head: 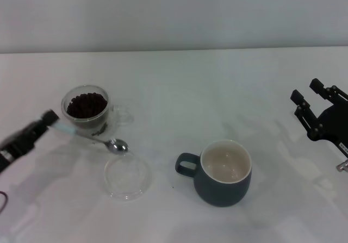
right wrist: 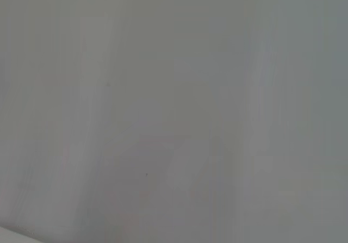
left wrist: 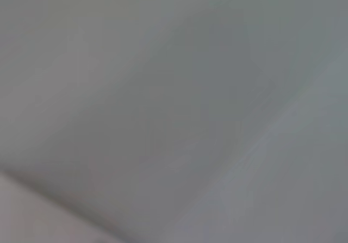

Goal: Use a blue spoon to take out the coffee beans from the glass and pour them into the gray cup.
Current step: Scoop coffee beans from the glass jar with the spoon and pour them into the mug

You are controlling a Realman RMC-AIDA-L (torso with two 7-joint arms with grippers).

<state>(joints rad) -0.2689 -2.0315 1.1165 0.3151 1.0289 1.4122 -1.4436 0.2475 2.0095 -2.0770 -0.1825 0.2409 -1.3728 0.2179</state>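
In the head view the glass (head: 87,110) stands at the left, full of dark coffee beans (head: 86,105). The blue spoon (head: 95,139) is held just in front of it, its silver bowl near a flat clear saucer. My left gripper (head: 48,119) is shut on the end of the spoon's pale-blue handle, over the table. The gray cup (head: 223,172) stands in the middle right, its cream inside empty, its handle pointing left. My right gripper (head: 310,104) is open at the far right, away from everything. Both wrist views show mostly blank wall.
A flat round clear glass saucer (head: 128,176) lies in front of the spoon's bowl, left of the cup. The white table (head: 179,91) runs back to a pale wall.
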